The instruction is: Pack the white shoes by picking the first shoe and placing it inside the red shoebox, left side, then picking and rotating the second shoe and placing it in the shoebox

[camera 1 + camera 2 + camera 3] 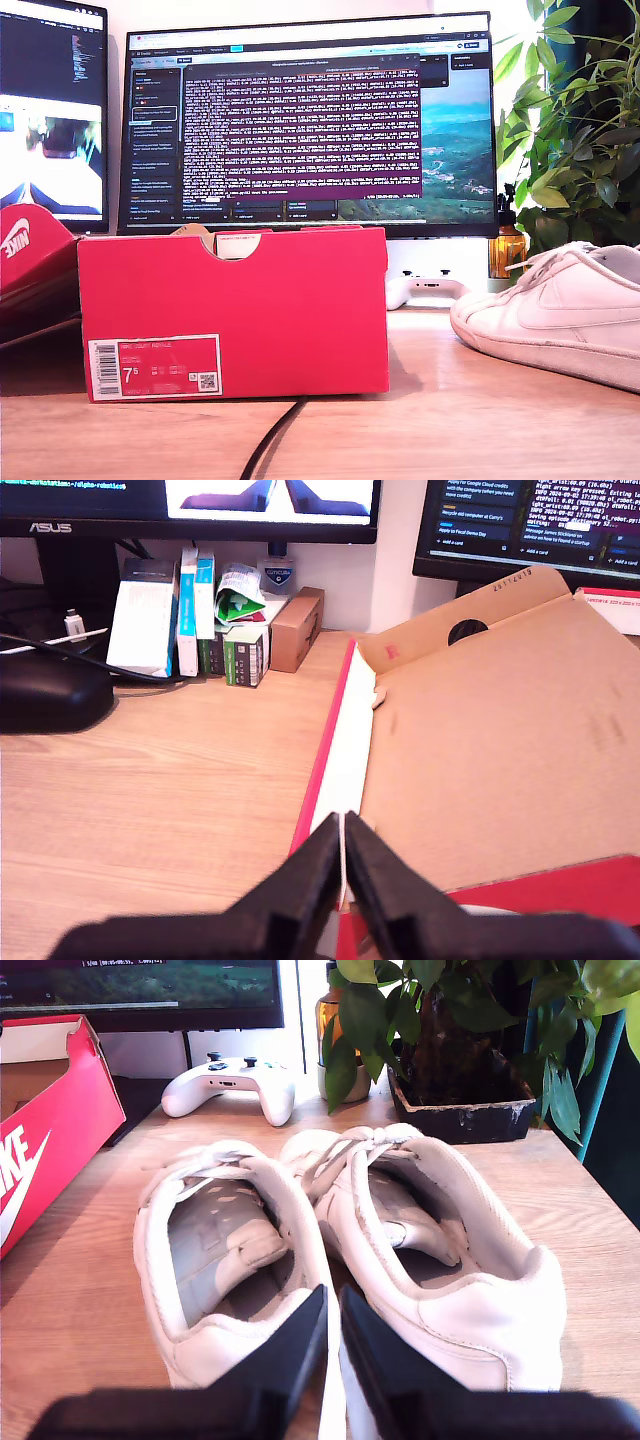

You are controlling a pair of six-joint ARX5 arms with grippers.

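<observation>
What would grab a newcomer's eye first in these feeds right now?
The red cardboard shoebox with its half-round notch fills the middle of the exterior view, open and empty of shoes in the first wrist view. The pair of white leather sneakers sits side by side on the wooden desk, heels toward my second gripper, with one showing at the exterior view's right.

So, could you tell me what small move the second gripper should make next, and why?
Probably open my second gripper and ease it down over the heel of one white shoe. It appears shut and sits just behind the two shoes, which lie side by side on the table, still outside the red shoebox. The box looks empty in my first wrist view.
</observation>
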